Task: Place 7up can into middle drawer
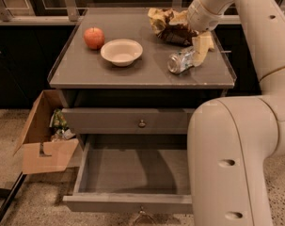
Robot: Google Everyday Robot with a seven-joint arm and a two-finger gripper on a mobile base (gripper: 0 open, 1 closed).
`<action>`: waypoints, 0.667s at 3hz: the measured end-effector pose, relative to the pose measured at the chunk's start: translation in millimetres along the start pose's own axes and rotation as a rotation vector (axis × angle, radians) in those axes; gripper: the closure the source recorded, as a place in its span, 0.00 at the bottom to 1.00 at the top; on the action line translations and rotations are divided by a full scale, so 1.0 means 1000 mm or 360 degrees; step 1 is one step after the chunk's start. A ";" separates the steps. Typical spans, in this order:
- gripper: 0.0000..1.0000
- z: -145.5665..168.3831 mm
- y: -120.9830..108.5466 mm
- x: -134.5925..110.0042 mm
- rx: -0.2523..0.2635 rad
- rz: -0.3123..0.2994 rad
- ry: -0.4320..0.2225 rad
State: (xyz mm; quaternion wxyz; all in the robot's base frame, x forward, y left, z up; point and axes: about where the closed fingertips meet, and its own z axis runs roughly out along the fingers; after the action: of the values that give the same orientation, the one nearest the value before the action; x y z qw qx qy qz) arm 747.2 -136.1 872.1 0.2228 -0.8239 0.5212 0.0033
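Hanging at the end of the white robot arm (236, 149), the cream-coloured gripper (200, 55) sits low over the right part of the grey table top (85, 72), just beside the right end of the small silvery-white 7up can (181, 60) with green print. The gripper is open and holds nothing. The 7up can lies on its side on the table top, its shiny metal end turned toward the table's front edge, near the right rim. Behind it, at the back of the table, lies a crumpled brown and yellow snack bag (166, 25), partly hidden by the arm's wrist. To the left sit a shallow off-white round bowl (122, 52) and, just beyond it, a red apple (94, 37); the two are close but apart.

Below the table top, a flat grey drawer front with a round brass knob (142, 124) is closed. Under it the wide, shallow grey middle drawer (132, 171) is pulled out, its low side walls and front panel in view. A brown cardboard box (43, 140) with open flaps stands on the speckled floor to the left of the cabinet. The arm's large white body fills the lower right of the view and covers the drawer's right end.
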 end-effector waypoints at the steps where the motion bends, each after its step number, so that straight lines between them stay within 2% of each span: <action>1: 0.00 0.005 -0.002 0.002 0.0018 0.0016 -0.0003; 2: 0.00 0.021 0.010 0.005 -0.0036 0.0050 -0.0061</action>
State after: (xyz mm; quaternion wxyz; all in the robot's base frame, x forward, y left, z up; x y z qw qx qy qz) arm 745.8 -135.7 848.3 0.2233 -0.8178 0.5297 0.0286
